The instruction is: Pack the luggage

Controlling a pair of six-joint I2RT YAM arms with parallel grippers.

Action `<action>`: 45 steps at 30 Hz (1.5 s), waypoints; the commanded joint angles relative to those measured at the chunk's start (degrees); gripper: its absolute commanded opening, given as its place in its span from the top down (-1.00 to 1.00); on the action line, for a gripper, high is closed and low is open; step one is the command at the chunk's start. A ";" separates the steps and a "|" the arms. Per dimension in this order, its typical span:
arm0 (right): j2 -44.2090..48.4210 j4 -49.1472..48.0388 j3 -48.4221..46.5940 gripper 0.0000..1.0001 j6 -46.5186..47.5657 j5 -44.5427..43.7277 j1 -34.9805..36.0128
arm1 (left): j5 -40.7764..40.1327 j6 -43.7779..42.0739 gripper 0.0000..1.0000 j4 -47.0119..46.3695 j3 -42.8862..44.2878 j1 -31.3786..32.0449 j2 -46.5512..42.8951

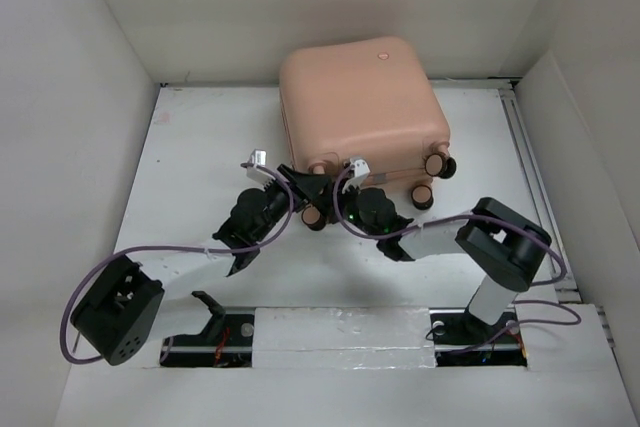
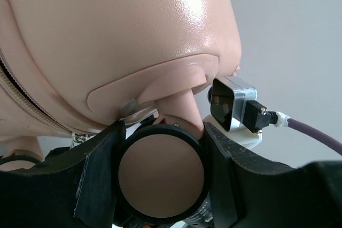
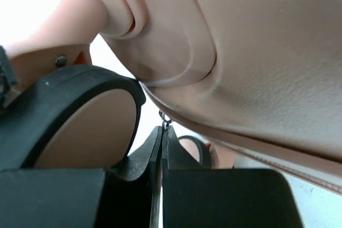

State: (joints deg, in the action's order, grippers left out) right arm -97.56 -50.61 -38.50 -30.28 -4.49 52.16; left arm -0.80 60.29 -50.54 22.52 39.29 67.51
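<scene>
The pale salmon-pink luggage (image 1: pixel 360 102) lies closed at the back middle of the table, wheels toward me. My left gripper (image 1: pixel 306 203) is at its near left corner. In the left wrist view the left gripper (image 2: pixel 160 177) is shut on a pink-and-black wheel (image 2: pixel 160 172), a finger on each side. My right gripper (image 1: pixel 338 195) is just to the right, under the near edge. In the right wrist view the right gripper (image 3: pixel 162 140) is shut flat on the small metal zipper pull (image 3: pixel 164 122) that hangs from the luggage (image 3: pixel 256 52) seam.
Two more wheels (image 1: pixel 437 164) (image 1: pixel 423 195) stick out at the luggage's near right corner. White walls box in the table (image 1: pixel 200 147) on the left, back and right. Purple cables loop from both arms. The right wrist camera (image 2: pixel 232 104) sits close beside my left gripper.
</scene>
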 commanded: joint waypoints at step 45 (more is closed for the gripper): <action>37.88 42.96 -5.00 -0.67 5.76 -5.35 4.97 | -28.72 -27.25 0.01 5.02 1.29 13.80 3.16</action>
State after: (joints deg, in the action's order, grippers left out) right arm -59.72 -7.64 -40.88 -25.61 -10.28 57.76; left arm -22.79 34.81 -38.68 20.43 52.38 69.91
